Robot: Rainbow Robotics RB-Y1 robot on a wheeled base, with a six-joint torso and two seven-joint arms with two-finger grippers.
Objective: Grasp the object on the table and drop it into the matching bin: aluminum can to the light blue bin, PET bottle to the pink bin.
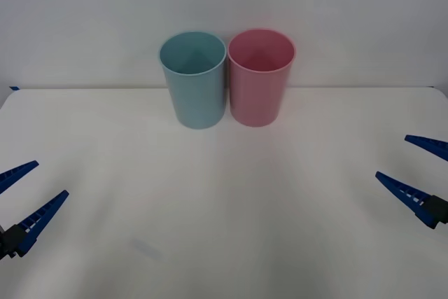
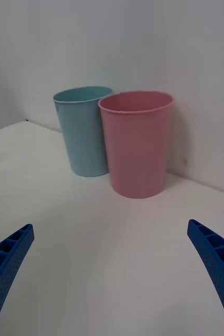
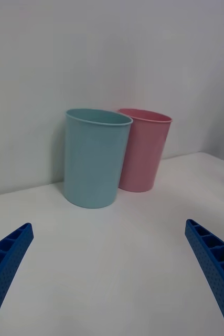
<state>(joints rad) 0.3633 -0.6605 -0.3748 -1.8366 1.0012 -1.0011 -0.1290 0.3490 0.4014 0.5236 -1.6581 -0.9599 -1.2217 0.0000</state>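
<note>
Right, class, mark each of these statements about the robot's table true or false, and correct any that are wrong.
1. The light blue bin stands on the robot's left of the pink bin. True.
2. Both bins lie tipped on their sides. False: both stand upright on the table, open ends up.
3. The left gripper is shut on a can. False: its fingers are spread open and hold nothing.
4. The right gripper is open and well away from the bins. True.
5. The two bins stand at opposite ends of the table. False: they stand side by side near its far edge.
</note>
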